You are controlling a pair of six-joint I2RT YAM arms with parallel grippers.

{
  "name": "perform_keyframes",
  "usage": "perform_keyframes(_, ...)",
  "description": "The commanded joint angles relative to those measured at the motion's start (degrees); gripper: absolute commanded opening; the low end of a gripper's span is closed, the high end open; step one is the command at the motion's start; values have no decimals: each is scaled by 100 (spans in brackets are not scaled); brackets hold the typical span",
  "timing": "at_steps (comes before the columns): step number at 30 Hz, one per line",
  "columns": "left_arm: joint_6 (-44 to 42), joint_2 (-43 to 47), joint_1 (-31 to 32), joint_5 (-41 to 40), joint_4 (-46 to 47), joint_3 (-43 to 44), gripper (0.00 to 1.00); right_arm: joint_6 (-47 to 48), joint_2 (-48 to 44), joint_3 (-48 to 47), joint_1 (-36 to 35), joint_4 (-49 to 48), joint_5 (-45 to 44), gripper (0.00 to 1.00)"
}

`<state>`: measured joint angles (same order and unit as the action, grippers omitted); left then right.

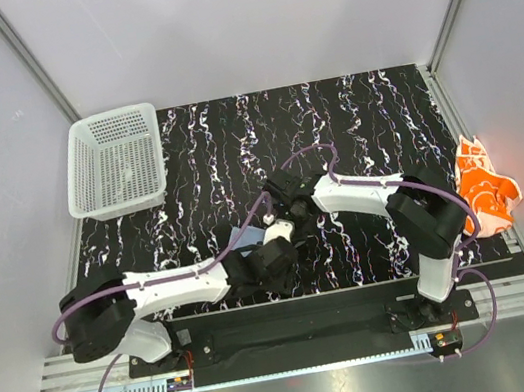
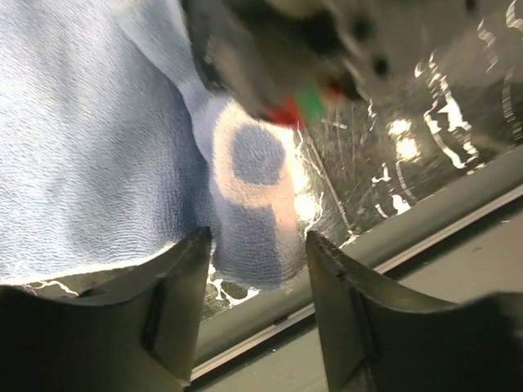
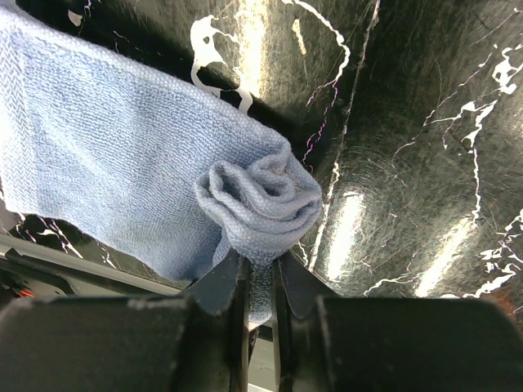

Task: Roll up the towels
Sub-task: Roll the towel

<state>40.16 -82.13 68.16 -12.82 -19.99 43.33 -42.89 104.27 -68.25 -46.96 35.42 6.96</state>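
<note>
The right gripper (image 3: 259,263) has its jaws nearly together, clamped on the lower part of the rolled end of the light blue towel (image 3: 106,147). The roll sits directly above the fingertips as a tight spiral. The unrolled remainder extends flat to the left of the roll in the right wrist view, on the black, white-veined worktop (image 3: 409,163).

The left gripper (image 2: 257,237) has its jaws apart, with one of its fingers (image 2: 176,286) on each side of the same rolled end. Bare worktop shows between the roll and the right-hand finger, so nothing is clamped; contact at the other finger cannot be determined.

In the overhead view both grippers meet at the light blue towel, which lies about mid-width on the worktop, toward the near edge, mostly hidden by the arms. The orange flower-print towel (image 1: 486,189) lies crumpled well to the right of the light blue towel, at the worktop's right edge. The white perforated basket (image 1: 114,163) stands well apart to the far left of the light blue towel, at the worktop's corner
</note>
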Motion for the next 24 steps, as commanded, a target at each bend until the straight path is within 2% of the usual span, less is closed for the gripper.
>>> perform_keyframes(1,158,-154,258,-634,-40,290,51,1,32,-145,-76,18,-20,0)
perform_keyframes(7,176,-470,514,-1108,-312,701,49,-52,-12,22,-94,-105,42,0)
perform_keyframes(17,246,-1156,804,-2224,-1595,1607,49,-35,-47,66,-103,-158,95,0)
perform_keyframes(21,360,-1393,883,-2488,-1877,1801,36,-17,-64,57,-103,-141,104,0)
perform_keyframes(24,440,-1578,971,-2620,-2018,1872,33,-17,-91,84,-103,-158,130,0)
